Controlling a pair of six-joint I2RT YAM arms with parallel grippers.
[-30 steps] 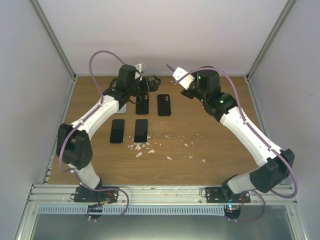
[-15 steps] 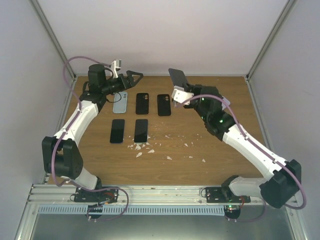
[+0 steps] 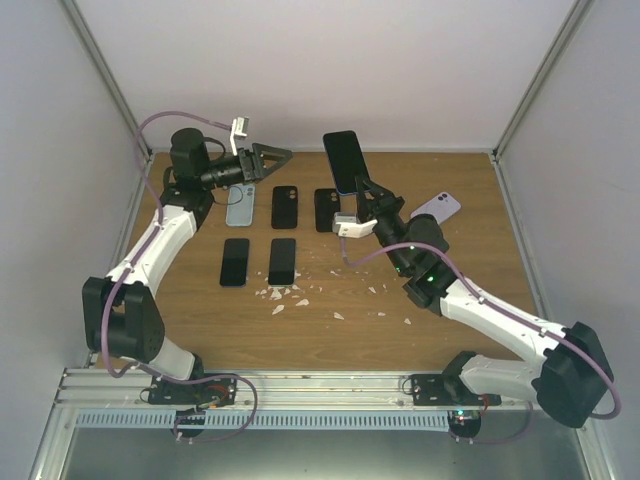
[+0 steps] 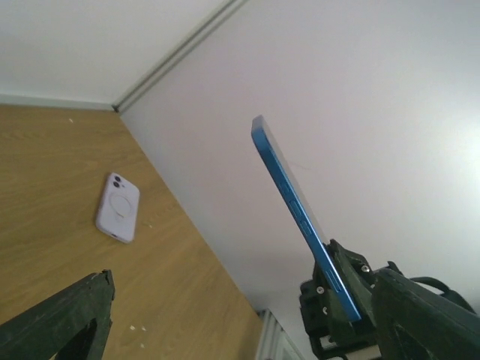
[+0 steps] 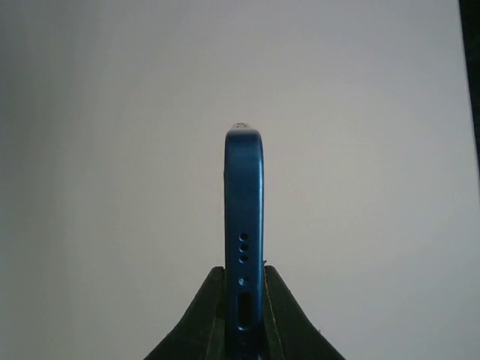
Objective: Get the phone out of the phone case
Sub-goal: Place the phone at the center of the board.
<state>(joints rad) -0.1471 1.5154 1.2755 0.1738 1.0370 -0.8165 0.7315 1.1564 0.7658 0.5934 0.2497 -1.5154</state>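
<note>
The phone (image 3: 344,160) is standing on end in the air above the back of the counter (image 3: 451,337), touching no surface. Its dark screen is facing the top camera, and its blue edge is showing in both wrist views. The right tool (image 3: 364,197) is clamping the phone by its lower end, one finger pressing on each flat face, with the port end sitting between the fingers. The case (image 3: 436,207), pale lilac, is lying flat on the counter to the right of that tool, well apart from the phone, with its ring mark and camera corner facing up.

The left tool (image 3: 278,158) is hanging over the back left of the counter with its jaws standing wide and gripping nothing. It is pointing toward the raised phone.

Five further handsets are lying flat on the counter. A pale blue one (image 3: 240,205) and two black ones (image 3: 285,206) (image 3: 326,208) are forming the back row. Two more black ones (image 3: 235,261) (image 3: 282,260) are lying nearer the bases. Small white scraps (image 3: 290,295) are lying scattered just in front of them.
</note>
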